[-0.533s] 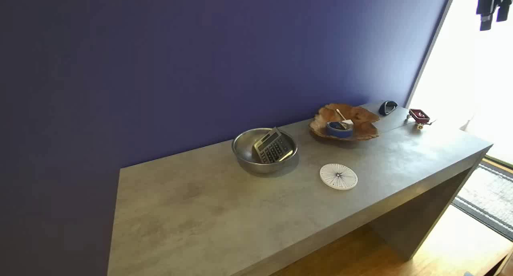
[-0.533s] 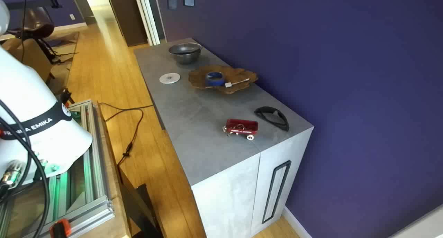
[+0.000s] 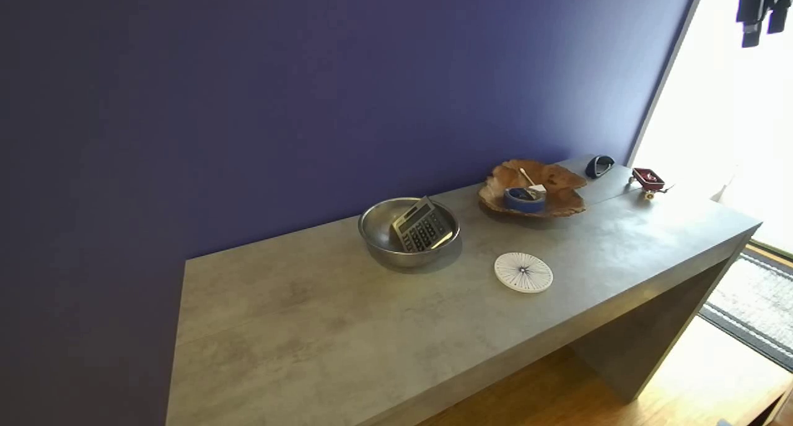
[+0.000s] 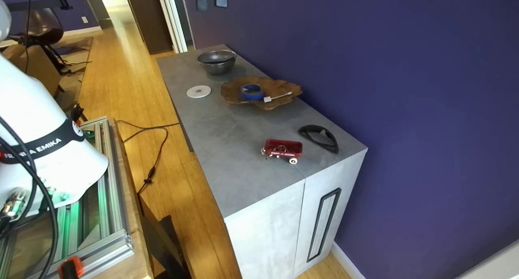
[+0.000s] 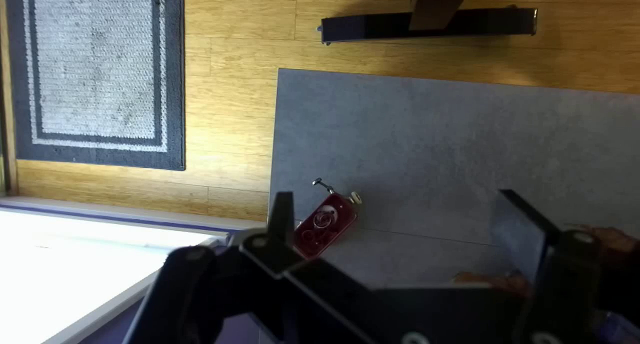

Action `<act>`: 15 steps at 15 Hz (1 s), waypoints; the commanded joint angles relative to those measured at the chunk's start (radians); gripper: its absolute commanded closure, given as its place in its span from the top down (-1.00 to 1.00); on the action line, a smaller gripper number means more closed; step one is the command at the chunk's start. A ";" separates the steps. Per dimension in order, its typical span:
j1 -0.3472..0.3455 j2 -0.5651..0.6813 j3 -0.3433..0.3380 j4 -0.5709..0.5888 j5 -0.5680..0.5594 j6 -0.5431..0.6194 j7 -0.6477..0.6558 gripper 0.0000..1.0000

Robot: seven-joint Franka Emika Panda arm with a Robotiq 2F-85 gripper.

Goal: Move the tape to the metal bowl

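A: Nearest, our black two-fingered gripper (image 5: 395, 204): spread wide, holding nothing. Red box-shaped toy wagon (image 5: 332, 235) shows beyond; descending early, we may clip it.

B: Further, blue ring-shaped tape (image 4: 252, 97), lying in the brown wavy-edged wooden dish (image 4: 273, 85). Thin white cable-like piece (image 4: 267, 99) just beside could snag as we pinch.

A: Farthest, round shiny steel bowl (image 3: 403, 260). Grey rectangular calculator (image 3: 422, 228) leans inside; if we let go off-centre, the tape could strike it and roll out.
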 commanded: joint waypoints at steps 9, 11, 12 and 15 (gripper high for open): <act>0.128 0.213 0.157 -0.032 0.246 0.390 0.548 1.00; 0.134 0.293 0.187 -0.042 0.153 0.514 0.624 1.00; 0.135 0.339 0.196 -0.043 0.092 0.562 0.676 1.00; 0.171 0.469 0.191 -0.017 -0.067 0.581 0.826 1.00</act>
